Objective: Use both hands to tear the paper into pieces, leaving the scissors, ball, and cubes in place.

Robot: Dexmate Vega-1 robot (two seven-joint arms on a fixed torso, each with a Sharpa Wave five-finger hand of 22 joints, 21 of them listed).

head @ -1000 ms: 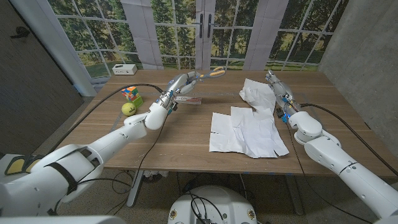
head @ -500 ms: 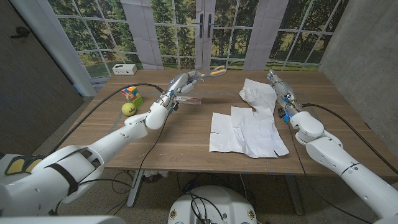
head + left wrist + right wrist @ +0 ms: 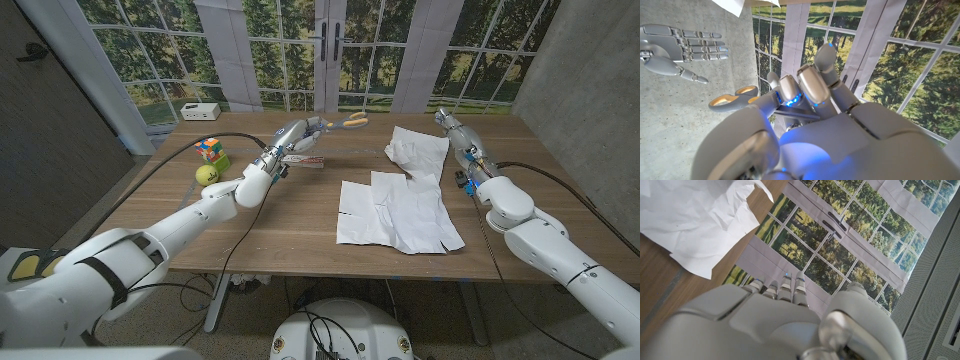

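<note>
Paper: white, creased sheets, torn edges, lying flat on the wooden table at centre-right.
Scissors: yellow looped handles, raised off the table at 12 o'clock.
Left hand: fingers curled round the scissors.
Right hand: at 2 o'clock of the paper, fingers straight and together, holding nothing.
Ball: yellow-green, fuzzy, at 9 o'clock beside the multicoloured cube.

White paper lies torn and crumpled on table.
</note>
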